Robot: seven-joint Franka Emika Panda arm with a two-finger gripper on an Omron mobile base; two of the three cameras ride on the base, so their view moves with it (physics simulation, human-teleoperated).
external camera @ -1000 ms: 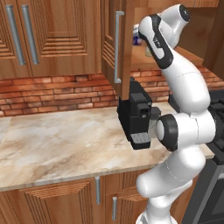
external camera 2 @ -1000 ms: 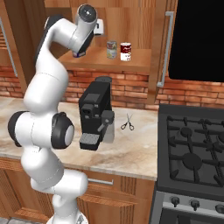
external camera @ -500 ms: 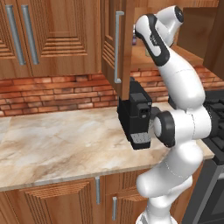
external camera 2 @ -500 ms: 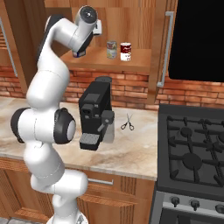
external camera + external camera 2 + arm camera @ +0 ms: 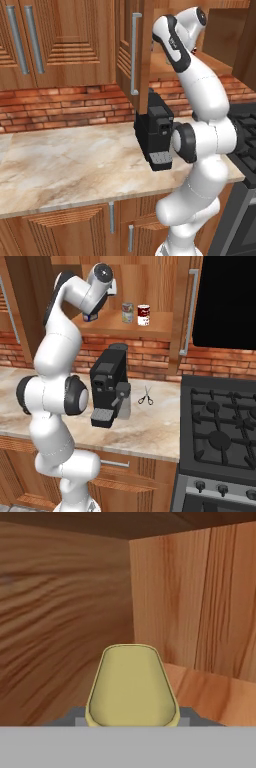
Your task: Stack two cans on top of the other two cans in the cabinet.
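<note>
Since a second ago, only a small move of the arm: upper part with the claw [image 5: 90, 317] swung a little toward the coffee machine [image 5: 109, 387], toward the open cabinet door [image 5: 131, 52] and deeper over the cabinet shelf [image 5: 135, 329]. Claw still closed on the blue can with yellow label [image 5: 132, 685], carried along with it.

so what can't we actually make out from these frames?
- Gripper, right base view: fingertips hidden behind the hand; grip unseen.
- Blue can: just a sliver below the hand.
- Yellow-topped can, hand view: cut off by the bottom band.
- Green can, red-topped can: labels too small.
- Cabinet, left base view: door hides the shelf.
</note>
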